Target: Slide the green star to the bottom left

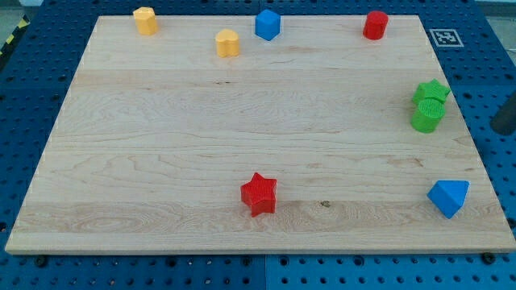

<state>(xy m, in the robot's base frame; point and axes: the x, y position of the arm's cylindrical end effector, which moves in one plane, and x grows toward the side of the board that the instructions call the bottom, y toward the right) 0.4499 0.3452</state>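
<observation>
Pale wood for the counter [161, 145], with fine lengthwise grain, a few small dark knots, a smooth matt finish. Around it, a blue perforated base [32, 72], apparently metal or plastic, dotted with regular holes, faintly sheeny. Plastic, by the look of it, for the 8 blocks, all matt and finely ribbed, as on the green star [432, 91], the green cylinder [427, 117], the red star [259, 194] and the blue triangular block [448, 197]. At the view's right edge, a dark matt rod [505, 118], blurred, material unclear.
</observation>
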